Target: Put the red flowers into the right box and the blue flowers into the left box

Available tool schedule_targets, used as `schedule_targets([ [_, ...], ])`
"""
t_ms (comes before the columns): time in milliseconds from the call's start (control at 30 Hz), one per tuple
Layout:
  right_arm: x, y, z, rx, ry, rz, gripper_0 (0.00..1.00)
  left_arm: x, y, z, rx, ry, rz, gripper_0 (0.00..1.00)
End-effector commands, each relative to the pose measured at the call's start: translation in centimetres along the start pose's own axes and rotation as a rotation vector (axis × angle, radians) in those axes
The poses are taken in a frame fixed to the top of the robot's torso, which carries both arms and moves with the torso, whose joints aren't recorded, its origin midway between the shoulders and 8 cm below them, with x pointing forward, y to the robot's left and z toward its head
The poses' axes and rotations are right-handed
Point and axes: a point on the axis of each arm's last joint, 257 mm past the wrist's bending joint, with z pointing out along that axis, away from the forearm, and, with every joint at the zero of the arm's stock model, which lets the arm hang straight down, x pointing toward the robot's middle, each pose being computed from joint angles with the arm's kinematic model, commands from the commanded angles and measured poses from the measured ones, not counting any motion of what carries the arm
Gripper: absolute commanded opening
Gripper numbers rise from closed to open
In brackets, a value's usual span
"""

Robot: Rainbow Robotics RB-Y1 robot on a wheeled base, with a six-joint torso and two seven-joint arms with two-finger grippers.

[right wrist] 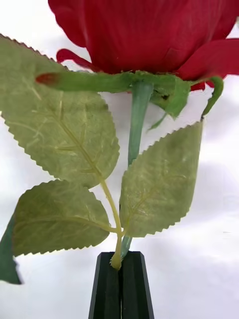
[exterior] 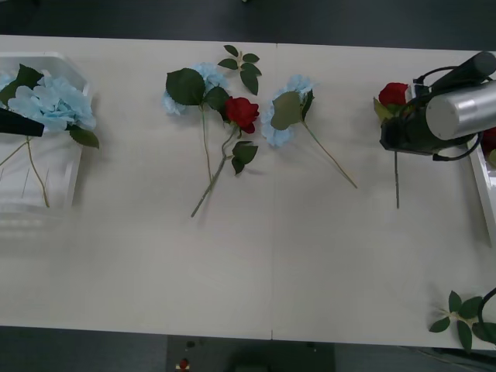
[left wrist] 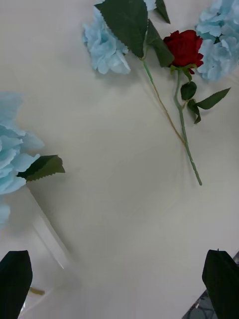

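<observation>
Gripping a red rose (right wrist: 149, 30) by its thin green stem, the right hand (right wrist: 121, 264) is clamped; bloom points away, stem lengthwise toward the robot. Left hand (left wrist: 119, 279) gapes.

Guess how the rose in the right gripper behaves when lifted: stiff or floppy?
The right gripper pinches the red rose on its thin stem, but it will probably stay stiff. The bloom is large against the stem, likely top-heavy. Leaves look thin and should flex harmlessly.
</observation>
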Motion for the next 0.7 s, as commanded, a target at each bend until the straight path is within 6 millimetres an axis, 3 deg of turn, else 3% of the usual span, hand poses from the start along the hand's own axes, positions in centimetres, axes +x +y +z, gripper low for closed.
schedule_targets([
  [33,-4.5,-2.0,-4.4,-0.033,-0.071,-0.066,0.00,-3.4,-1.6,-2.1,-0.062,-0.006,0.025,1.00],
  [267,-6.6,-2.3,-10.2,-0.175,-0.086,-0.086,0.00,-3.8,-4.3,0.0,-0.131,0.043,0.001,1.00],
  [400,-6.3,-2.3,-14.1,-0.262,-0.045,-0.069,0.00,-3.1,-5.0,2.8,-0.163,0.014,0.010,1.00],
  [500,-5.4,-4.1,-17.0,-0.235,0.004,-0.116,0.00,-3.0,-5.5,5.8,-0.169,-0.018,0.012,1.00],
  [700,-4.4,-10.0,-21.4,-0.094,0.073,-0.150,0.00,-3.1,-5.7,9.1,-0.193,-0.077,0.031,1.00],
])
